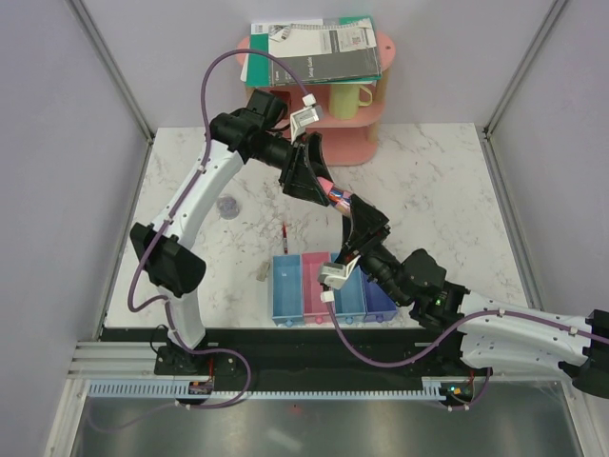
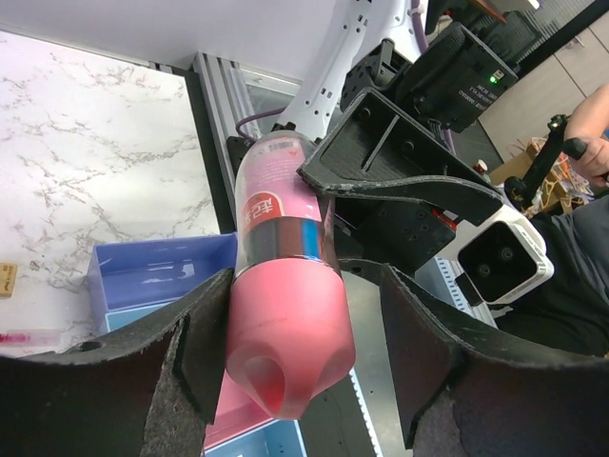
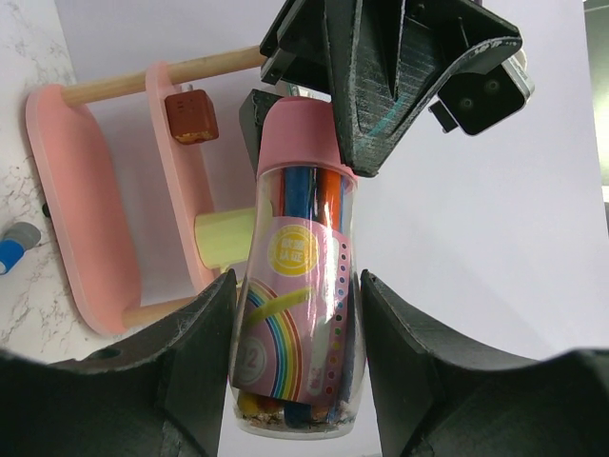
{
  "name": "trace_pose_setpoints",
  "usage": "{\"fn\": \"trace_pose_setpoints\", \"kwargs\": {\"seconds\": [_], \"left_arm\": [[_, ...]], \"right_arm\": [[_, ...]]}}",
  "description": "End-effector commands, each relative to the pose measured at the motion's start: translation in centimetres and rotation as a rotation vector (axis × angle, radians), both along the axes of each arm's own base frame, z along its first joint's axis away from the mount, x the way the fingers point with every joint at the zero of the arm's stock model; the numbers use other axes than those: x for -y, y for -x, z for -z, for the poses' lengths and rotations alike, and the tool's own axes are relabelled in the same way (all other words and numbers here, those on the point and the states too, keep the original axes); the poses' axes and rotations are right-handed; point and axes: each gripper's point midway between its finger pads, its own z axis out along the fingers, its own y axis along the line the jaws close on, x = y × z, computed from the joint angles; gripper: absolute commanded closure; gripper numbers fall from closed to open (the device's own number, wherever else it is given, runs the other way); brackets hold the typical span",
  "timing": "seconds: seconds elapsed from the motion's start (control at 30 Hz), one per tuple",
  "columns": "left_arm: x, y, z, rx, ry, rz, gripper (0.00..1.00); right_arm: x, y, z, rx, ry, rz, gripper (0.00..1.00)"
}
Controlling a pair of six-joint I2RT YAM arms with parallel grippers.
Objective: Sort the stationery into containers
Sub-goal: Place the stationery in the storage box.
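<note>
One pink-capped clear plastic cylinder (image 3: pixel 295 286) near four joined rectangular trays (image 1: pixel 312 286); right jaws clamp it, left jaws' grip unclear.

Overhead cam: I've got the white marble-look table (image 1: pixel 447 190), w/ pale lilac wall panels (image 1: pixel 57 143) on L and R. Far edge, approx ctr: pink shelf rack (image 1: pixel 354 145), upright. Grey-green notebooks (image 1: pixel 314 52) lie flat on its top shelf, overhanging to the front. Yellow mug (image 1: pixel 347 98) sits on the shelf below, handle to the R. My R wrist cam picks up a brown cube (image 3: pixel 190 116) in the rack, against one shelf, just beside a wooden dowel (image 3: pixel 171 71). Near edge: slotted cable duct (image 1: pixel 285 388).
</note>
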Motion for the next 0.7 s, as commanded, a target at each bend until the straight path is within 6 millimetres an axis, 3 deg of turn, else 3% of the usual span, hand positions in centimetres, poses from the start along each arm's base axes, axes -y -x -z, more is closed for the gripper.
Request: {"fn": "trace_pose_setpoints", "kwargs": {"seconds": [0.0, 0.27, 0.3, 0.37, 0.5, 0.53, 0.67], "left_arm": [[-1.04, 3.41, -4.34, -0.041, 0.138, 0.114, 0.32], [-0.64, 3.84, -4.15, -0.043, 0.133, 0.128, 0.54], [-0.58, 3.83, -4.11, -0.043, 0.132, 0.129, 0.93], [-0.50, 3.66, -3.93, -0.036, 0.121, 0.119, 0.98], [-0.54, 3.72, -4.03, -0.035, 0.114, 0.114, 0.98], [-0.55, 3.73, -4.06, -0.031, 0.115, 0.113, 0.98], [-0.63, 3.81, -3.86, -0.018, 0.101, 0.098, 0.98]], "right_arm": [[0.31, 0.17, -2.13, 0.044, -0.078, -0.009, 1.00], [0.02, 0.18, -2.35, 0.056, -0.075, -0.016, 1.00], [0.02, 0.18, -2.35, 0.057, -0.074, -0.015, 1.00], [-0.02, 0.24, -2.29, 0.059, -0.067, -0.017, 0.97], [-0.02, 0.26, -1.72, 0.058, -0.046, -0.019, 0.72], [-0.09, 0.25, -1.58, 0.056, -0.042, -0.021, 0.60], [-0.16, 0.36, -1.62, 0.059, -0.044, -0.029, 0.33]]}}
